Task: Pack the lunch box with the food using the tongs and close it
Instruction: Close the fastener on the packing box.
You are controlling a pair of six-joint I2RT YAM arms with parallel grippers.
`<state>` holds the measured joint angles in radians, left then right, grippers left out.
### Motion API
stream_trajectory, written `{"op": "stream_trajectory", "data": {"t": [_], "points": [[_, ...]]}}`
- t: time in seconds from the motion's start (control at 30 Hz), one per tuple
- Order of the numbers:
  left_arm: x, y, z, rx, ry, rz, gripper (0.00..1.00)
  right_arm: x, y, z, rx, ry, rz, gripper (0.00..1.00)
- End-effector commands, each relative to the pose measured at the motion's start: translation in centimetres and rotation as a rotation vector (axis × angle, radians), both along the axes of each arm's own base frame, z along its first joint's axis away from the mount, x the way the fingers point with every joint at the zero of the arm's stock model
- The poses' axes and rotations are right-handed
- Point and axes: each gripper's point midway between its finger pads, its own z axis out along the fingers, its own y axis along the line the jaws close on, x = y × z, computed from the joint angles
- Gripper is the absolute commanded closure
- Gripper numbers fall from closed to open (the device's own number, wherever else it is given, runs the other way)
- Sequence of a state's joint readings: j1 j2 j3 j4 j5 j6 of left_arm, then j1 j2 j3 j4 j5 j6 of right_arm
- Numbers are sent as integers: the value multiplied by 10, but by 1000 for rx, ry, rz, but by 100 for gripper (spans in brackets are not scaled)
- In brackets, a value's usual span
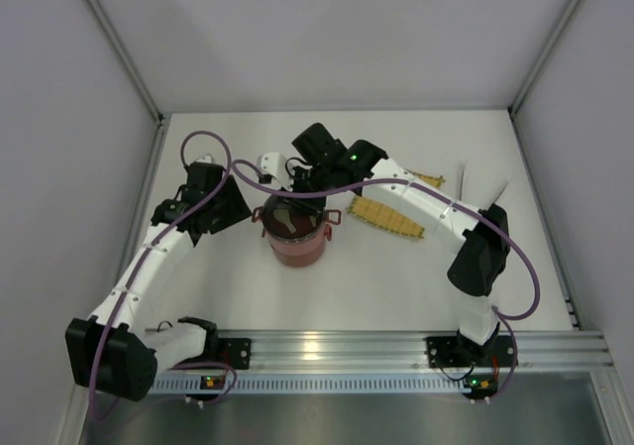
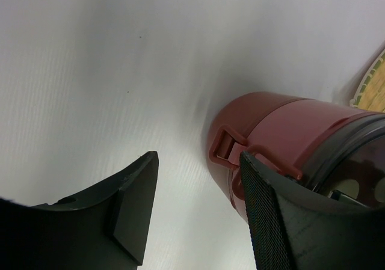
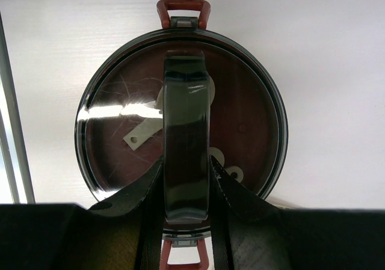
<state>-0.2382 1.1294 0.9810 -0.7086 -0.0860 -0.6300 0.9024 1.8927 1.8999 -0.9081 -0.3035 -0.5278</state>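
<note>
Now, right gripper point(image 3: 186, 168): clamping lid handle point(image 3: 186, 101).
Left gripper point(image 2: 197, 186): standing apart beside box point(image 2: 277, 125).
Risk: lid point(image 3: 243, 125) seating crooked, unbraced box tipping.

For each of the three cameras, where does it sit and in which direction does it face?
Top external: above and behind the robot, looking down on the table; left arm and right arm both show.
Left wrist: low, facing the lunch box side-on; open left gripper shows.
Right wrist: overhead, facing straight down on the lid; right gripper clamps the lid handle.
Shared: all see the lunch box; top and left wrist also catch the yellow mat.
</note>
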Motion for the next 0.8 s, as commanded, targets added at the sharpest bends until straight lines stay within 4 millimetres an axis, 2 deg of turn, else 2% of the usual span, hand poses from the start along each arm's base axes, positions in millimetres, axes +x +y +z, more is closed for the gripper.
{"op": "stream_trajectory", "data": {"t": [0.0,0.37,0.47,0.53,0.7,0.77], "points": [[12,-7,8,-34,-51,-5,39,-6,1,-16,-37,30,11,97],[18,-21,-6,-90,-36,-33,39,-5,1,-20,-44,34,8,97],[20,-22,-7,-98,-47,-30,40,-5,2,-20,-44,33,10,97],[20,-29,-4,-134,-51,-54,40,-5,2,-20,-45,34,10,97],[20,-24,1,-114,-60,-39,40,-4,1,-22,-49,37,7,97],[21,-16,3,-77,-71,-11,39,-5,2,-22,-47,37,8,98]]}}
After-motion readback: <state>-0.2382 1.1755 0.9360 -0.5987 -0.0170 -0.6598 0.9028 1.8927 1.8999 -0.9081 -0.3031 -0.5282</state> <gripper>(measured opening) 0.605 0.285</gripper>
